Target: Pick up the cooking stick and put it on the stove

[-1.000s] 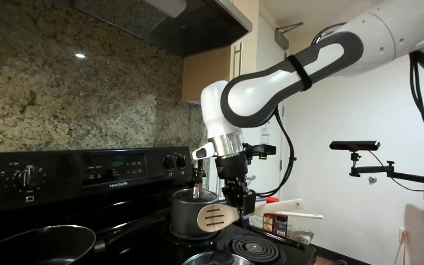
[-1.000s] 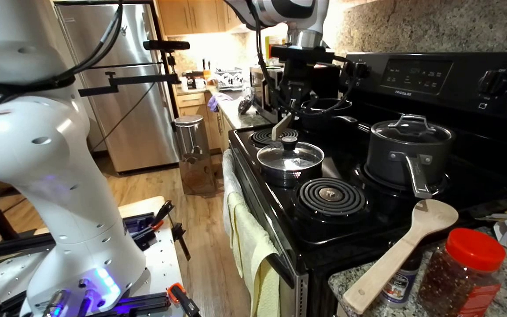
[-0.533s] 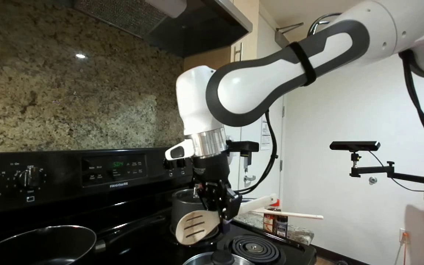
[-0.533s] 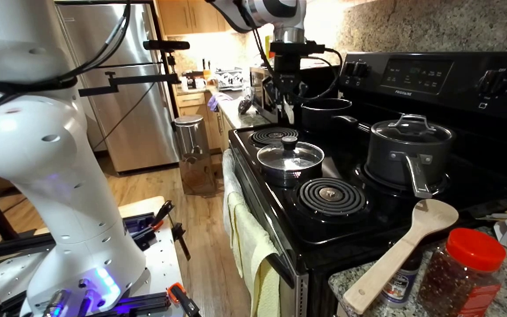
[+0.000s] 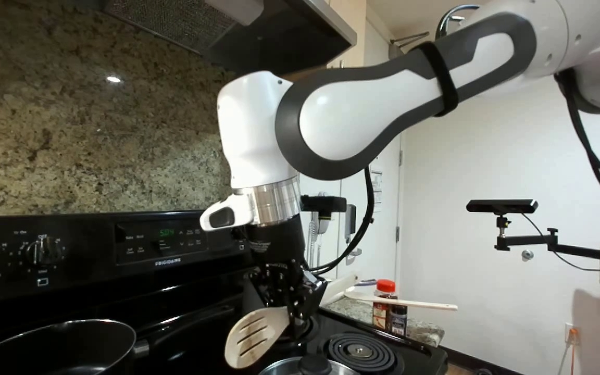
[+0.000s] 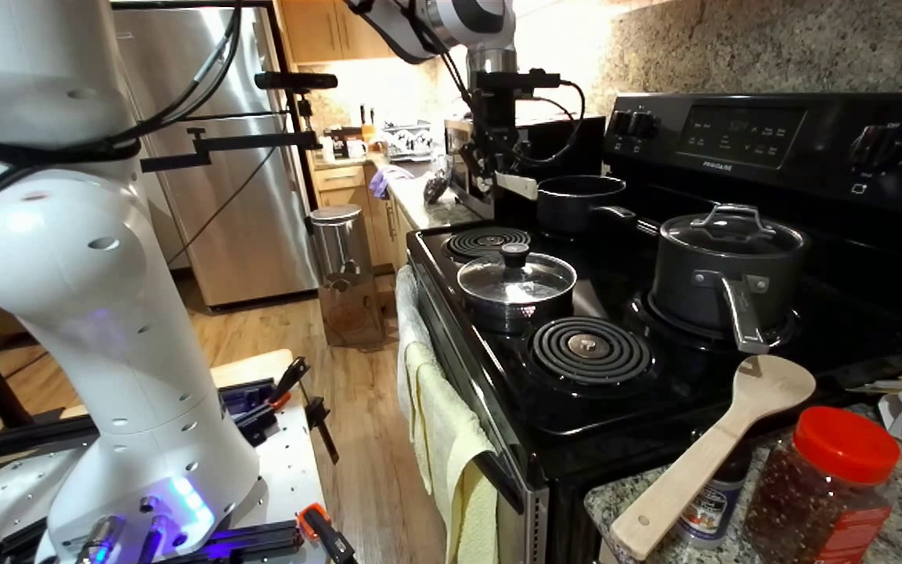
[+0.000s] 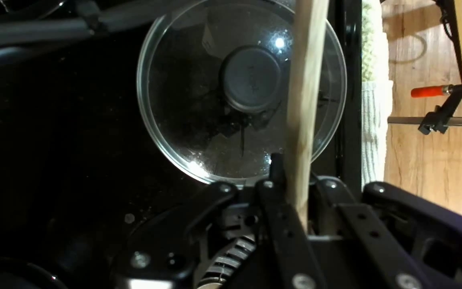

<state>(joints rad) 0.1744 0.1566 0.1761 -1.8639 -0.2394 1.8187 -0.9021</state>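
Note:
The cooking stick (image 5: 251, 336), a slotted wooden spatula, is held in my gripper (image 5: 300, 310). Its head points down and to the left in an exterior view, and its handle sticks out on the far side of the fingers. A pale part of it shows at the fingers in an exterior view (image 6: 515, 186). In the wrist view, the stick (image 7: 305, 92) runs up from between the closed fingers (image 7: 297, 176), crossing above a glass lid. The black stove (image 6: 686, 388) lies below, and the stick is in the air above its cooktop (image 7: 74, 140).
A glass-lidded pan (image 6: 517, 294), a dark lidded pot (image 6: 725, 274) and a black pan (image 6: 576, 204) stand on the stove. Another wooden spoon (image 6: 721, 446) leans by a red-capped jar (image 6: 827, 486) on the counter. A range hood (image 5: 284, 41) hangs above.
The arm has carried the stick leftward in an exterior view. The stick has turned, its head swinging further down. The gripper has kept its hold.

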